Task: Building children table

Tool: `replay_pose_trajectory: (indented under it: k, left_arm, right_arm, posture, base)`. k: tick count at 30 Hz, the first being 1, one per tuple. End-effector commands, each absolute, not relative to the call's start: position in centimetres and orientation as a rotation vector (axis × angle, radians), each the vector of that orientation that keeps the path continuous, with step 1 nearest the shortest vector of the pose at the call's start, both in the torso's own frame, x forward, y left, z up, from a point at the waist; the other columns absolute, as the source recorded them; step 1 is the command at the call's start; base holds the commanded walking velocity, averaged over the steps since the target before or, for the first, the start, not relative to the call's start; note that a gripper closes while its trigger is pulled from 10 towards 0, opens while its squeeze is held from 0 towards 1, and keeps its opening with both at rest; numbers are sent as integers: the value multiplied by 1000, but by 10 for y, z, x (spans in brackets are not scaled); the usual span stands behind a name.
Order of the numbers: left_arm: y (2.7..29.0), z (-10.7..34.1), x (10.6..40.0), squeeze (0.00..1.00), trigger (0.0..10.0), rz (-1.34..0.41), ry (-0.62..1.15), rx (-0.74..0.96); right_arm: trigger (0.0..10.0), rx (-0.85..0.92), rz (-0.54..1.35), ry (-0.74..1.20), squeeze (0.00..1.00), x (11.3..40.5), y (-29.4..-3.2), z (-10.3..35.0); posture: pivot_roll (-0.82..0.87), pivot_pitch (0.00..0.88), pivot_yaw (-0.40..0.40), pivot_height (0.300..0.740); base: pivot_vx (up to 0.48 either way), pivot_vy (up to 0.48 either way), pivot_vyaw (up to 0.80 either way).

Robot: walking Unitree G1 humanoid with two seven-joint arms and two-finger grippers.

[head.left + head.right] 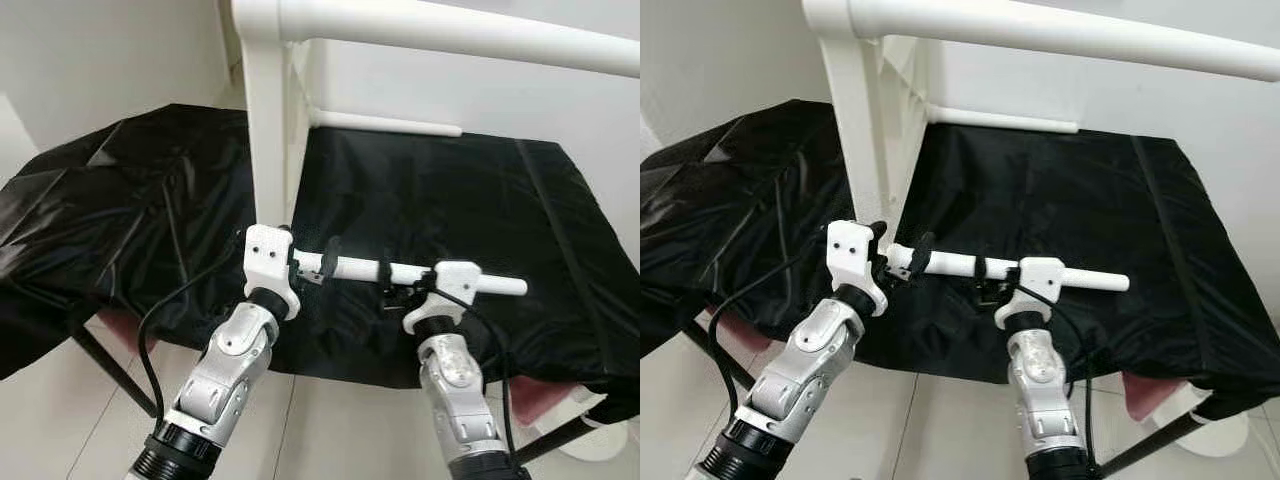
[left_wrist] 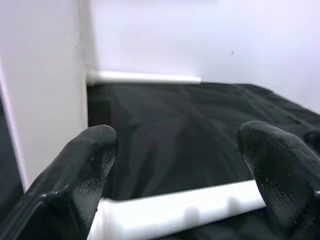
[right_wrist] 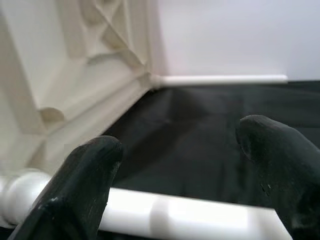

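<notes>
A white table leg (image 1: 355, 268), joined to the table top, runs level over the black cloth (image 1: 480, 200). My left gripper (image 1: 312, 256) is open near the leg's left end, its fingers (image 2: 85, 165) spread along the leg (image 2: 180, 212), not clamped on it. My right gripper (image 1: 405, 280) stands open in the same way further right, over the leg (image 3: 200, 217). The white table top (image 1: 267, 130) stands on its edge just behind the left gripper, its ribbed underside (image 3: 90, 60) facing right. Three legs stick out of it to the right, one up high (image 1: 450, 30) and two low (image 1: 385, 122).
The black cloth drapes over a low stand with dark legs (image 1: 110, 365). Something pink (image 1: 540, 400) shows under its front right edge. A white wall rises behind, and pale floor (image 1: 330, 430) lies in front between my arms.
</notes>
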State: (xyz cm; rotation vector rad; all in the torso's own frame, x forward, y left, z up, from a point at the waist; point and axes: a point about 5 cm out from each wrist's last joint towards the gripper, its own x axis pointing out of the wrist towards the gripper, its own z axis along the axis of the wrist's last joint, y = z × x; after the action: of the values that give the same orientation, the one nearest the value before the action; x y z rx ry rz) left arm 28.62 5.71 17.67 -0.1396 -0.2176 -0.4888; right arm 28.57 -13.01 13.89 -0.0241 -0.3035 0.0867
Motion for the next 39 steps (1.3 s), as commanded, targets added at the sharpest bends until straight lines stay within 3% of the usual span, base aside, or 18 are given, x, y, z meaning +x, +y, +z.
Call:
replay_pose_trajectory:
  k: [1, 13, 18, 19, 26, 39]
  left_arm:
    - [55, 179, 285, 0, 10000, -525, -235, -125]
    - [68, 162, 284, 0, 10000, -498, -226, -88]
    - [86, 153, 285, 0, 10000, -463, -209, -34]
    - [94, 150, 286, 0, 10000, -451, -204, -9]
    - [116, 143, 291, 0, 10000, -412, -198, 28]
    - [134, 131, 301, 0, 10000, -317, -156, -51]
  right_arm:
    - [10000, -27, 79, -310, 0, 285, -133, 139]
    - [10000, -47, 48, -277, 0, 280, -144, 124]
    - [10000, -67, 0, -250, 0, 274, -159, 116]
    - [10000, -75, -8, -247, 0, 273, -164, 115]
    - [10000, -102, -10, -240, 0, 274, -174, 110]
    - [10000, -77, 56, -260, 0, 284, -159, 113]
  posture:
    - [93, 0, 0, 740]
    - [90, 0, 0, 740]
    - [85, 0, 0, 740]
    - [81, 73, -27, 740]
    - [74, 72, -8, 740]
    - [77, 66, -1, 740]
  base:
    - [0, 0, 0]
    - [0, 0, 0]
    - [0, 0, 0]
    - [0, 0, 0]
    - [0, 0, 0]
    - [0, 0, 0]
